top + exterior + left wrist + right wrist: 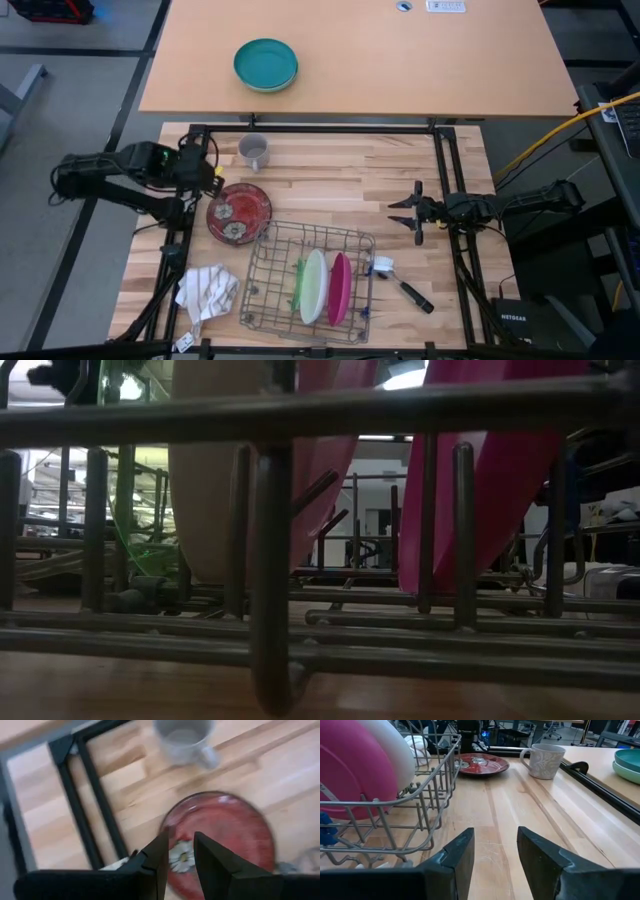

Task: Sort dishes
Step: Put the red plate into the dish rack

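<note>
The dark red plate with pale motifs point(239, 212) lies flat on the wooden table, left of the wire rack point(262, 300). The pale green plate point(298, 286), the white plate point(314, 285) and the magenta-pink plate point(340, 288) stand on edge in the rack. My left gripper point(207, 186) is over the red plate's left rim. In the left wrist view its fingers point(180, 847) point down at the plate point(235, 835) with a narrow gap between them. My right gripper point(408, 211) is open and empty, right of the rack and low over the table point(495, 845).
A small grey mug point(254, 151) stands just beyond the red plate. A teal bowl point(266, 64) sits on the far table. A striped cloth point(207, 290) lies left of the rack, and a dish brush point(402, 287) lies right of it. A black frame point(320, 130) borders the table.
</note>
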